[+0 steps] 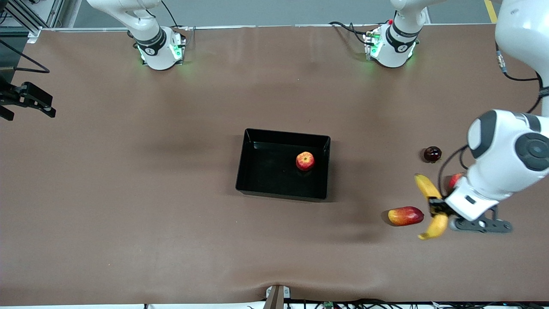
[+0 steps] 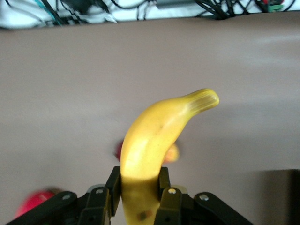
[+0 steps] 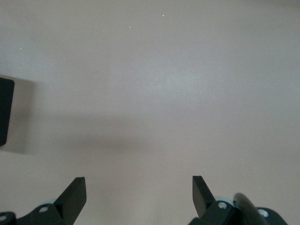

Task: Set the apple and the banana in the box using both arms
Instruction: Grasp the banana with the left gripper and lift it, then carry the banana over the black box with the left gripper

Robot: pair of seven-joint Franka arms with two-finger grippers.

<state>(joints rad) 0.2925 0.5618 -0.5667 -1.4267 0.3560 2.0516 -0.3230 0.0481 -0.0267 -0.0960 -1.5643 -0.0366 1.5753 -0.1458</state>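
The black box (image 1: 266, 169) sits mid-table with the red-and-yellow apple (image 1: 305, 161) lying inside it, toward the left arm's end. My left gripper (image 1: 438, 208) is shut on the middle of the yellow banana (image 1: 430, 193) and holds it in the air over the table beside a mango-like fruit. In the left wrist view the banana (image 2: 154, 136) curves away from between the gripper (image 2: 139, 187) pads. My right gripper (image 1: 30, 101) waits at the right arm's end of the table; in its wrist view the gripper (image 3: 139, 192) is open over bare table.
A red-and-yellow mango-like fruit (image 1: 405, 216) lies beside the banana. A dark red round fruit (image 1: 432, 154) and a red fruit (image 1: 453, 180), half hidden by the left arm, lie farther from the front camera. One box side (image 3: 5, 110) shows in the right wrist view.
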